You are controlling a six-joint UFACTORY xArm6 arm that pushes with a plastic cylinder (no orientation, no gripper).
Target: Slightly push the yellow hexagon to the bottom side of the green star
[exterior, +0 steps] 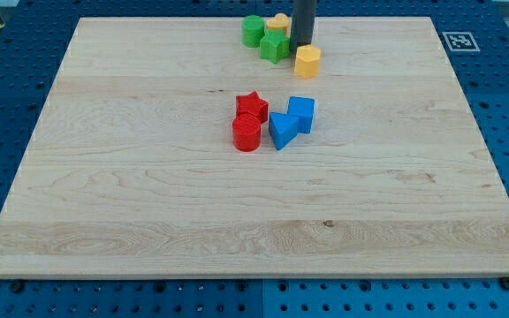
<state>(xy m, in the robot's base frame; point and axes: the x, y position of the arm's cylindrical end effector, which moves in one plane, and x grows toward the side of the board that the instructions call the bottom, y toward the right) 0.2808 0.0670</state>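
The yellow hexagon (307, 61) sits near the view's top centre, just right of and slightly below the green star (274, 47). My tip (300, 46) comes down from the view's top edge and stands right at the hexagon's upper left edge, between it and the green star. Whether it touches the hexagon I cannot tell.
A green round block (253, 30) and a second yellow block (278, 23) sit against the green star's top side. A red star (252, 107), a red cylinder (246, 134), a blue triangle (281, 130) and a blue cube (301, 113) cluster mid-board. The wooden board (104, 221) lies on a blue pegboard.
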